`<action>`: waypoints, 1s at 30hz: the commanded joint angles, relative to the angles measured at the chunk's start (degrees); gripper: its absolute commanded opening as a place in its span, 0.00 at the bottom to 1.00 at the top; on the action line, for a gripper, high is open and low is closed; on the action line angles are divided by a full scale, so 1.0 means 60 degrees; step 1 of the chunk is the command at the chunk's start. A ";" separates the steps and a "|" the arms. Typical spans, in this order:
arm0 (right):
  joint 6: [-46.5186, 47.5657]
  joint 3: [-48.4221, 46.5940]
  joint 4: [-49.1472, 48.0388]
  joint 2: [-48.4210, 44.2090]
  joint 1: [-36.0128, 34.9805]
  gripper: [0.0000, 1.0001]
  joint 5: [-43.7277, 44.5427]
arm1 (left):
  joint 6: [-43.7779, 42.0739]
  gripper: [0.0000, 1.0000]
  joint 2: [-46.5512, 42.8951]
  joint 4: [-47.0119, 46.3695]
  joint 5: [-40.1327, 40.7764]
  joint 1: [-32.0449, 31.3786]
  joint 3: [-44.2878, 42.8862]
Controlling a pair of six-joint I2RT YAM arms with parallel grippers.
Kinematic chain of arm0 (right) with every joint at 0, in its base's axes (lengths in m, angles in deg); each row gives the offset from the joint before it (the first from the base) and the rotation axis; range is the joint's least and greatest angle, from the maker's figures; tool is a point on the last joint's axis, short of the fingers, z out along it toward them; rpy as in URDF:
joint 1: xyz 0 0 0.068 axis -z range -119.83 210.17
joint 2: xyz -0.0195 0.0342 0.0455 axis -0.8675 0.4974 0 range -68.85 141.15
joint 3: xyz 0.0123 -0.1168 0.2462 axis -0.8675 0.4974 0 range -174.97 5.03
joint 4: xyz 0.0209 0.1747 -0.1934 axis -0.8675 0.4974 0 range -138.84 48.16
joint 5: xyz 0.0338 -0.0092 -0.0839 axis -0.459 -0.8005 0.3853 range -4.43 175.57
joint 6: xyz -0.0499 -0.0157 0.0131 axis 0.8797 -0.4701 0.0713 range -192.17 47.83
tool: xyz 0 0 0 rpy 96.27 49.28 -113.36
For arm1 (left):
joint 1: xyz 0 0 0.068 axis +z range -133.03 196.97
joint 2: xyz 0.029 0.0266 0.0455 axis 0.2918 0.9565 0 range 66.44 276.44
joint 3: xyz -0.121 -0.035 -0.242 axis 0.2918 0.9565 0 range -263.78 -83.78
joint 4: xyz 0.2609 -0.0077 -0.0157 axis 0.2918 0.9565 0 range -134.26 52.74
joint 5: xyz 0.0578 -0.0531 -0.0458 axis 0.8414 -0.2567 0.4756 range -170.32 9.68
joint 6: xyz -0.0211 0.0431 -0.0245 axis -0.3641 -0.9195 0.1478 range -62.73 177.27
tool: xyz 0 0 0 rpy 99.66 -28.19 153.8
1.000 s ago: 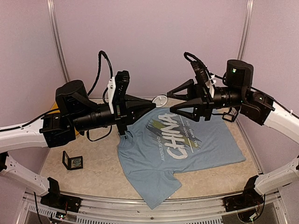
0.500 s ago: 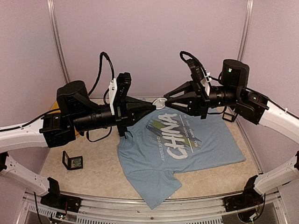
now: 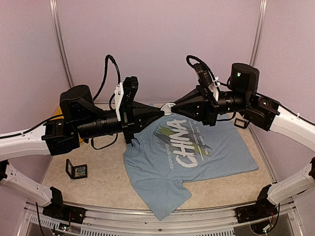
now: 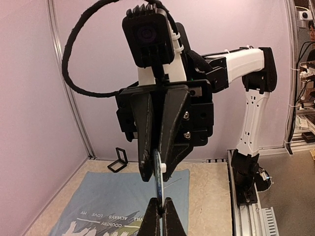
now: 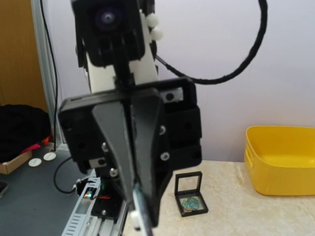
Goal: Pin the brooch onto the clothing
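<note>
We are seeing the brooch hanging edge-on in the air over the T-shirt's printed middle. The left gripper and right gripper are meeting tip to tip, both sets of jaws pinching it, with the shirt lying directly below.

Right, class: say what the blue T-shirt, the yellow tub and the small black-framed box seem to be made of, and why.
T-shirt: soft fabric, probably cotton knit, matt; it lies creased.
Yellow tub: likely moulded plastic; smooth, faint sheen, rounded rim.
Box: seemingly a black plastic frame with a clear window, showing something coloured inside.
</note>
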 commanded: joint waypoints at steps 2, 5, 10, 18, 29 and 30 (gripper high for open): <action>-0.0031 -0.0199 0.0011 0.0103 0.0026 0.05 -0.0268 | -0.0034 0.00 -0.0063 -0.0044 -0.0108 -0.0039 -0.0068; 0.0026 -0.0216 -0.0010 0.0072 0.0033 0.00 -0.0231 | -0.0001 0.00 -0.0075 -0.0028 -0.0102 -0.0037 -0.0068; 0.0170 -0.0054 0.0237 0.0032 0.0132 0.00 0.1087 | 0.0920 0.45 -0.0039 -0.0117 0.1347 0.0271 0.0036; -0.1733 0.2539 -0.1038 0.0593 0.1954 0.00 0.3069 | 0.4656 0.66 0.0420 0.0155 0.2543 0.2722 0.1977; -0.2341 0.4339 -0.2574 0.2488 0.2090 0.00 0.3645 | 0.5932 0.56 0.3610 0.0445 0.2898 0.2724 0.3287; -0.2324 0.4384 -0.2605 0.2594 0.2082 0.00 0.3629 | 0.5973 0.57 0.3934 0.0517 0.2928 0.2706 0.3267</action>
